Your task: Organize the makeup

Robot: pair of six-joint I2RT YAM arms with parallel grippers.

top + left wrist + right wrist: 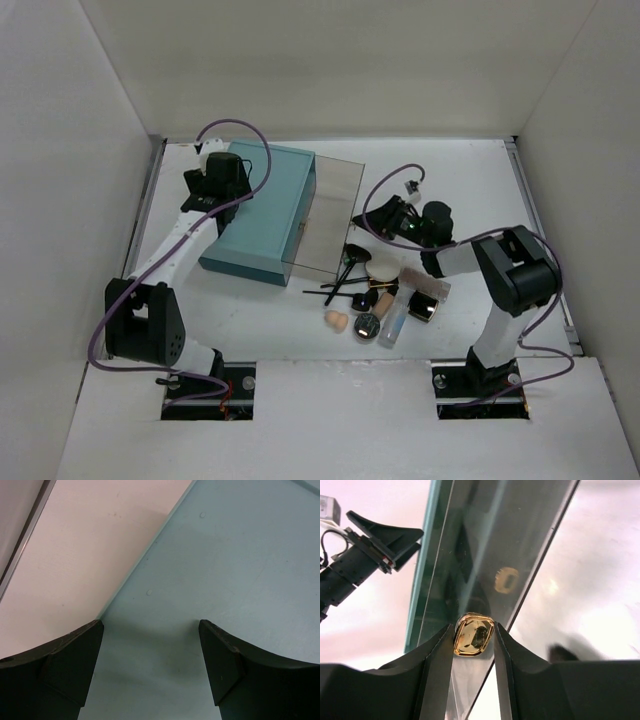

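Observation:
The makeup lies in a cluster right of the teal box (262,210): black-handled brushes (340,285), a white puff (382,268), a peach sponge (337,320), a black compact (368,324), a clear tube (392,325), a beige bottle (383,298) and a pinkish palette (425,283). My right gripper (385,222) is shut on a small gold-capped item (473,635), close by the box's clear panel (505,540). My left gripper (151,630) is open and empty just above the teal box top (225,565), near its left edge.
The clear panel (330,215) stands out from the box's right side, close above the brushes. An open mirrored compact (422,308) lies by the palette. White walls enclose the table (90,545). The left arm's fingers show in the right wrist view (380,535).

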